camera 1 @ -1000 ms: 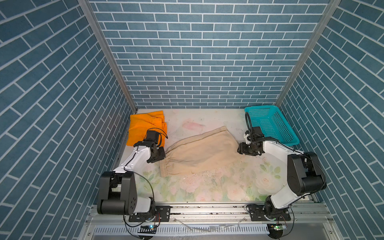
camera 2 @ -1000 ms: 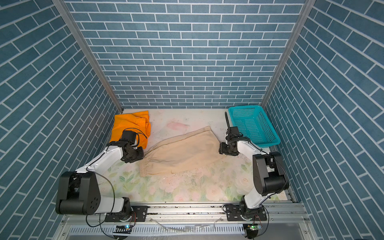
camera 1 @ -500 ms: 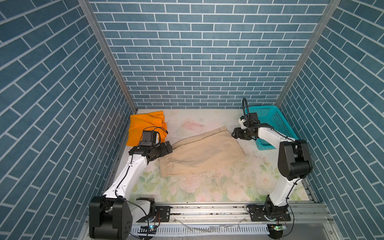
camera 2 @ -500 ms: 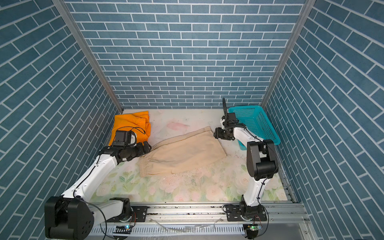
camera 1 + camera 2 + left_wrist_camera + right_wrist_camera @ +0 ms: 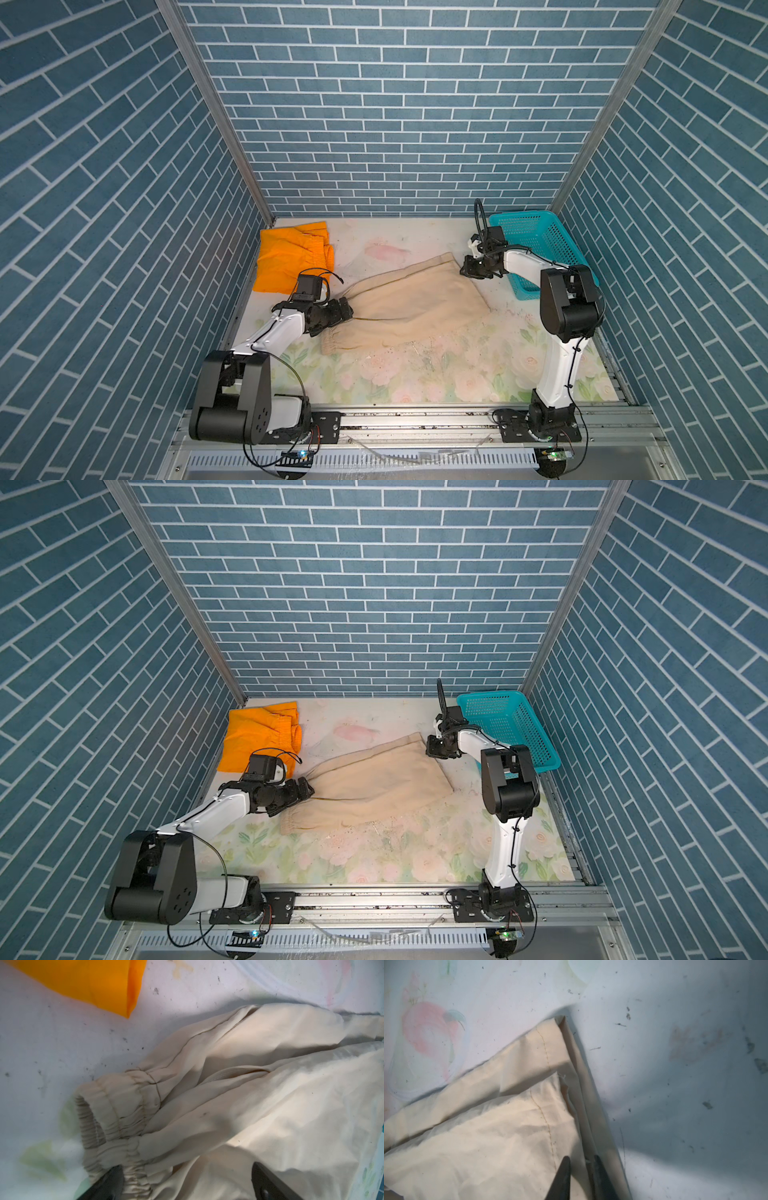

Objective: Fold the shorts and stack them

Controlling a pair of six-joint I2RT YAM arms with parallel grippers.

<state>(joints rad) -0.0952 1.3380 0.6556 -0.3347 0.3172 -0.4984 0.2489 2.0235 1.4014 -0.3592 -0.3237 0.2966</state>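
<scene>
Looking across both top views: beige shorts spread flat between left gripper at waistband and right gripper at far hem corner; orange shorts folded, beyond left gripper, apart from it. Left wrist: left gripper spread wide, straddling gathered waistband, gripping nothing. Right wrist: right gripper nearly shut, still closing over hem edge.

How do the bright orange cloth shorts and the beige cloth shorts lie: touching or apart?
Apart. The left wrist view shows bare table between orange shorts and beige shorts.
</scene>
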